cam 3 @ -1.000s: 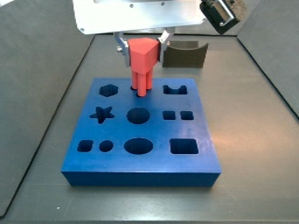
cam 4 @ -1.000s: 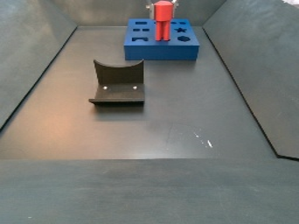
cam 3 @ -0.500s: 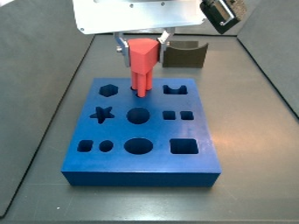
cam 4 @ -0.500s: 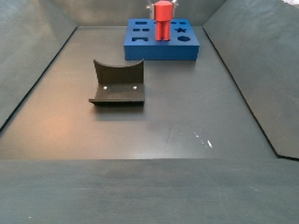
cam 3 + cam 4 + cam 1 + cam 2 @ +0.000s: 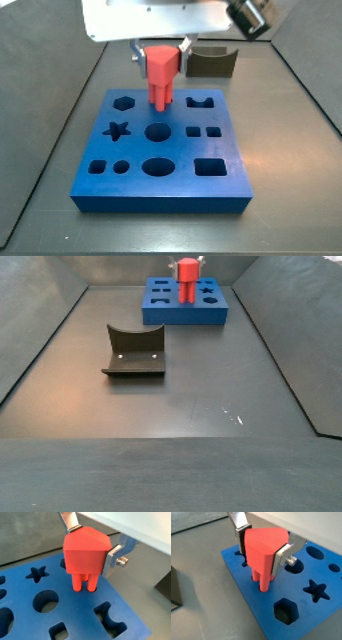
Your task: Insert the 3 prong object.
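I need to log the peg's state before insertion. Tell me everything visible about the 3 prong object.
The 3 prong object is red-salmon, plastic-looking: a blocky upper body with a sloped top, narrowing to parallel cylindrical prongs. It hangs upright, clamped at the body by the tool, whose silver fingers touch its sides. Its prong tips reach the blue block at its back row.

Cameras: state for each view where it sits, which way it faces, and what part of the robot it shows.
Wrist views: both ride above the gripper, looking down at the 3 prong object over the blue block; silver fingers show.
Side view: faces the blue block closely; the gripper shows.
Side view: looks across the floor, past the fixture, to the distant block.
All share peg and block.
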